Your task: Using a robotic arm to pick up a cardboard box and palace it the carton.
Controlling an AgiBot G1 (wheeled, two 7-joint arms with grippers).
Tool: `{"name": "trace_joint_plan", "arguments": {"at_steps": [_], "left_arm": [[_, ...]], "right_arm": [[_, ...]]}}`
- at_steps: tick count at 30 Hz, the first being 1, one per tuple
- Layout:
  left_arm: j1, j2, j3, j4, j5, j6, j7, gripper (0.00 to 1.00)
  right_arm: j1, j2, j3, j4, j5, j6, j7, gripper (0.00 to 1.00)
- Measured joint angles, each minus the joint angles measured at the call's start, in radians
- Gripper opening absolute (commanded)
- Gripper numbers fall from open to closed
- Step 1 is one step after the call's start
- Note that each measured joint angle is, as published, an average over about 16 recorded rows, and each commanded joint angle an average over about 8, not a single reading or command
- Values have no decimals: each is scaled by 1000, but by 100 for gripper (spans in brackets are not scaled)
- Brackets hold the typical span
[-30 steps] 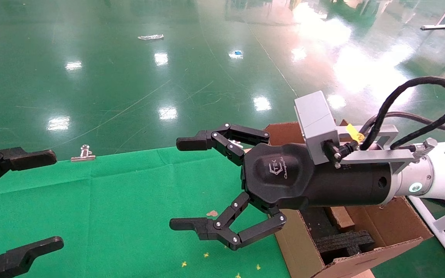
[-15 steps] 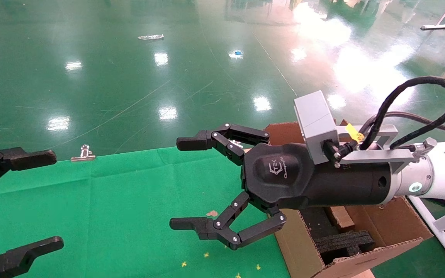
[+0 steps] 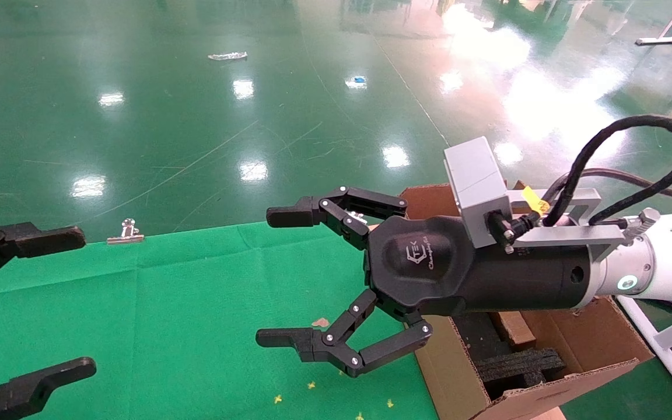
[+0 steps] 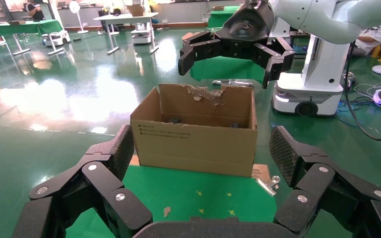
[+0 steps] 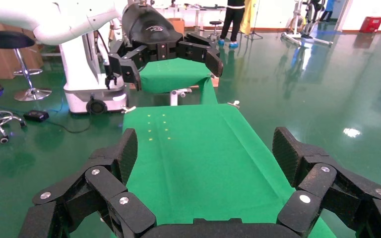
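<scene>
My right gripper, black on a white arm with a green ring light, hangs open and empty above the green cloth, just left of the carton. The carton is large, brown and open-topped, with black foam inserts inside. A slim brown box-like piece lies in it beside the foam, mostly hidden under my right wrist. My left gripper is open and empty at the far left. The left wrist view shows the carton ahead between my open left fingers. The right wrist view shows only cloth between the open fingers.
A green cloth covers the table. A metal binder clip sits on its far edge; another lies by the carton's corner next to a flat brown card. Glossy green floor lies beyond. The carton's far flap has a torn edge.
</scene>
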Motion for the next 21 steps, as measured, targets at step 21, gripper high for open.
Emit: {"name": "trace_joint_plan", "arguments": {"at_steps": [21], "left_arm": [[0,0,0,0,0,0,0,100]], "right_arm": [[0,0,0,0,0,0,0,100]]}}
